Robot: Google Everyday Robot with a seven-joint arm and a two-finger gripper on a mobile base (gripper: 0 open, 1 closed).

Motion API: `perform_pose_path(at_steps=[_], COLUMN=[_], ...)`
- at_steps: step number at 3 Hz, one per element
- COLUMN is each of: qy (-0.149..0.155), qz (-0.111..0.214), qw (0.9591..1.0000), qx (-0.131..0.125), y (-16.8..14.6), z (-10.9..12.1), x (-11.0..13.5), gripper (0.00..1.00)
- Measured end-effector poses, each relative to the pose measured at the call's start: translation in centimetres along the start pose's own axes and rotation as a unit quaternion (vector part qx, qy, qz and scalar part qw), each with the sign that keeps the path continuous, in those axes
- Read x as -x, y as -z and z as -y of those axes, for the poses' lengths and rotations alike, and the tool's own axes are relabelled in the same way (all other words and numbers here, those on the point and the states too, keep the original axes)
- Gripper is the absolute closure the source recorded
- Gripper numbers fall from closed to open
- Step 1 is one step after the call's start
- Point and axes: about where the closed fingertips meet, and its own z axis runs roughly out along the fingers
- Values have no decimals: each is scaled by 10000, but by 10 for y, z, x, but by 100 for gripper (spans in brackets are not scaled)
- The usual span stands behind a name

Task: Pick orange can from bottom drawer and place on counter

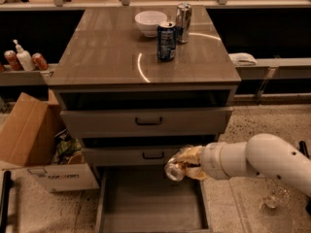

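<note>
Shiny can in claw over drawer

The gripper is held over the far right part of the bottom drawer, with its jaws closed on the orange can. Just behind it, the far side is closed off by the fronts of the middle drawer and the top drawer. Open room is left on the near side. On the bench, the far middle is taken up by a white bowl, a blue can and a silver can. The left half and near edge are left bare. The floor at the left is blocked by a cardboard box.
</note>
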Motion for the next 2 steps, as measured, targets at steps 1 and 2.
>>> perform_pose_path(at_steps=[1,2], qy=[35,84], qz=[-41,-92], qw=[10000,9998], qx=[-83,-155], y=[9,21], z=[-2,4], x=[-3,-4], gripper=[100,100])
